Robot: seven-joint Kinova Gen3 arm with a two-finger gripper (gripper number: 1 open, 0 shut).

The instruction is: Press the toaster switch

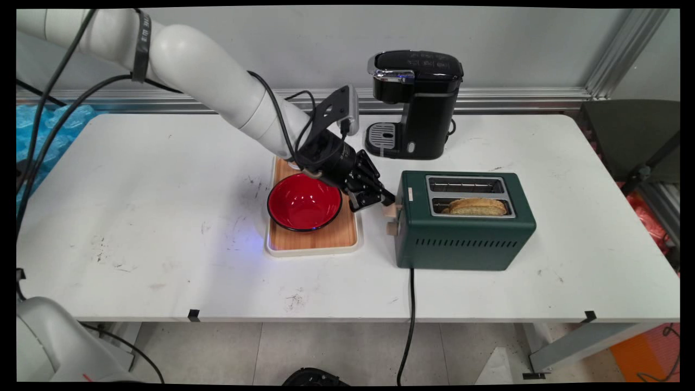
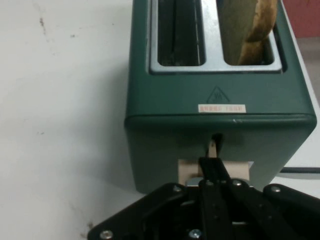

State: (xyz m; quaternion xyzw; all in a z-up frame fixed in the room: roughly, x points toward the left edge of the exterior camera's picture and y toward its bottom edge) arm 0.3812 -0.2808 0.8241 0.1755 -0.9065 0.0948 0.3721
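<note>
A dark green two-slot toaster (image 1: 461,239) stands at the table's right middle, with a slice of toasted bread (image 1: 478,206) in its near slot. My gripper (image 1: 386,200) is shut and rests its tips on the cream lever (image 1: 391,210) at the toaster's left end. In the hand view the joined fingertips (image 2: 214,150) lie on top of the lever (image 2: 187,169), against the slit in the toaster's (image 2: 170,130) end wall. The bread (image 2: 257,25) leans in the right slot and the left slot is empty. A second cream knob (image 1: 390,229) sits below the lever.
A red bowl (image 1: 304,202) sits on a wooden tray (image 1: 326,239) just left of the gripper, under the wrist. A black coffee machine (image 1: 418,103) stands behind the toaster by the wall. The toaster's black cord (image 1: 408,320) hangs over the table's front edge.
</note>
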